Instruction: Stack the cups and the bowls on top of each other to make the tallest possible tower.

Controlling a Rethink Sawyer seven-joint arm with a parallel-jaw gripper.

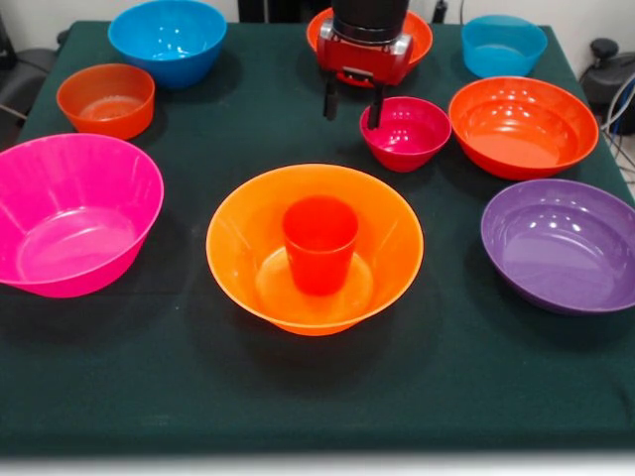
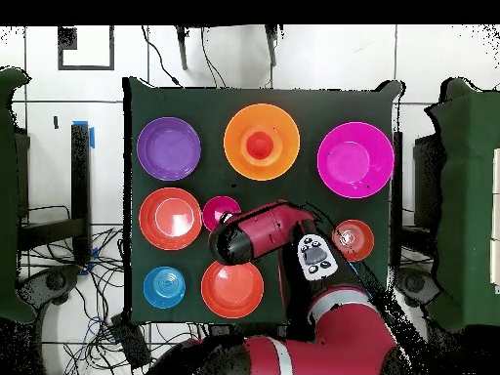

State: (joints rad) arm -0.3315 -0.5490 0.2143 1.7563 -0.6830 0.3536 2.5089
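The tower's base, a large yellow-orange flared bowl (image 1: 238, 238) (image 2: 237, 137), sits mid-table. An orange-red cup (image 1: 319, 243) (image 2: 259, 145) stands upright inside it. My gripper (image 1: 352, 104) hangs open and empty behind this bowl, and one of its fingers (image 1: 375, 107) is close to the left rim of a small magenta bowl (image 1: 405, 132) (image 2: 221, 210). In the overhead view the arm (image 2: 244, 239) covers the gripper. Other bowls stand singly: pink (image 1: 74, 213) (image 2: 354, 159), purple (image 1: 561, 243) (image 2: 168, 147), orange-red (image 1: 523, 126) (image 2: 170, 218).
At the far side are a blue bowl (image 1: 167, 40), a small squat orange bowl (image 1: 105, 99) (image 2: 353, 239), a light blue bowl (image 1: 503, 45) (image 2: 164, 287) and another orange-red bowl (image 1: 422, 35) (image 2: 232, 289) partly behind the gripper. A dark green cloth (image 1: 317, 397) covers the table.
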